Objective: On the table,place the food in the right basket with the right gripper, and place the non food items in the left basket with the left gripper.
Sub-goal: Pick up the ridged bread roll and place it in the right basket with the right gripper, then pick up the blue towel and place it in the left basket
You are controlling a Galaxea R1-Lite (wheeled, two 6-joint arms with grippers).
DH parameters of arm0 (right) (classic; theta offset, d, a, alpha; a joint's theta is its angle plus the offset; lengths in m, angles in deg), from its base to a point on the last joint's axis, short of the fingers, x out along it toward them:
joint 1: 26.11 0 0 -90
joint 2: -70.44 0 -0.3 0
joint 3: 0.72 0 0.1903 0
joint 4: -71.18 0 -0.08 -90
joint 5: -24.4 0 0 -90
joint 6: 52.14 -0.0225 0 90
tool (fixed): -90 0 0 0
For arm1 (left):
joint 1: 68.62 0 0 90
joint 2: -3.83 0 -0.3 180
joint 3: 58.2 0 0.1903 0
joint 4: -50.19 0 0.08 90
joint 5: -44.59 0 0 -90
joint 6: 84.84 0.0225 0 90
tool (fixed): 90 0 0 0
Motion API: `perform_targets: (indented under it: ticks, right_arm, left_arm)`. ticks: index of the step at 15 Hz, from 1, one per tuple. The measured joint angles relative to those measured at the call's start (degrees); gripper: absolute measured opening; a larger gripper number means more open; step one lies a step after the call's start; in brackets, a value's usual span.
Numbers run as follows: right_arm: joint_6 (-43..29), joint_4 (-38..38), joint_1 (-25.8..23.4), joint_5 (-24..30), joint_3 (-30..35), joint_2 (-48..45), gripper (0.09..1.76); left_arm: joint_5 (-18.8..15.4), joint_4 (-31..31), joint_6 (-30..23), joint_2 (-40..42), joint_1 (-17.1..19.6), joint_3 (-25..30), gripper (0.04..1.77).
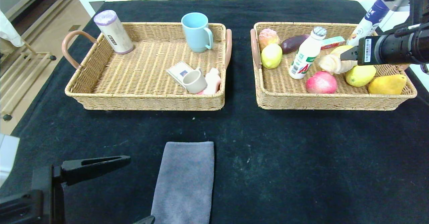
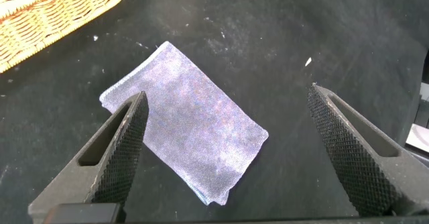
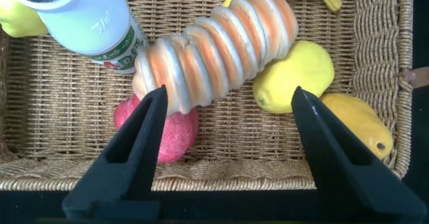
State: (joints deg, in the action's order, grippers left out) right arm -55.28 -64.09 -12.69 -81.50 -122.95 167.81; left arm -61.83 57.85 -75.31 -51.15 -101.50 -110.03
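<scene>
The right gripper (image 3: 228, 127) hangs over the right basket (image 1: 335, 98), jaws wide, holding nothing. The ridged bread roll (image 3: 214, 46) lies in the basket, propped on the red apple (image 3: 161, 127) and a lemon (image 3: 295, 76), so it could roll or get bumped by a jaw. The gray cloth (image 1: 186, 180) lies flat on the dark surface (image 1: 285, 157), hard to pinch. The left gripper (image 2: 228, 150) hovers above it, jaws wide. In the head view, the right arm hides part of the basket.

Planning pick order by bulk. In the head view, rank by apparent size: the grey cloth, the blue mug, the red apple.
1. grey cloth, though it lies nearest the camera
2. blue mug
3. red apple, partly hidden by the basket wall, so its rank below the mug is unsure
</scene>
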Motion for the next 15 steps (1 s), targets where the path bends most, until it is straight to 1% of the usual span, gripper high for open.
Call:
perform_targets:
  ticks: [4, 9, 12, 14, 15]
  right_arm:
    - [-0.04, 0.28, 0.38, -0.39, 0.28, -0.27, 1.49]
    - [-0.17, 0.69, 1.18, -0.48, 3.04, -2.54, 1.59]
    - [-0.22, 0.60, 3.00, -0.37, 8.79, -6.56, 1.63]
    - [-0.15, 0.27, 5.38, 0.46, 14.77, -10.41, 1.65]
    - [-0.06, 0.06, 6.78, 1.88, 17.94, -12.68, 1.66]
  left_arm:
    - [-0.09, 0.00, 0.09, 0.07, 0.00, 0.00, 1.72]
    - [-0.09, 0.07, 0.09, 0.49, 0.00, -0.09, 1.72]
    - [0.49, 0.05, -0.13, 0.46, 0.00, -0.28, 1.72]
    - [1.24, 0.02, -0.41, 0.41, 0.16, -0.77, 1.72]
    - [1.46, 0.00, -0.41, 0.46, 0.16, -0.98, 1.72]
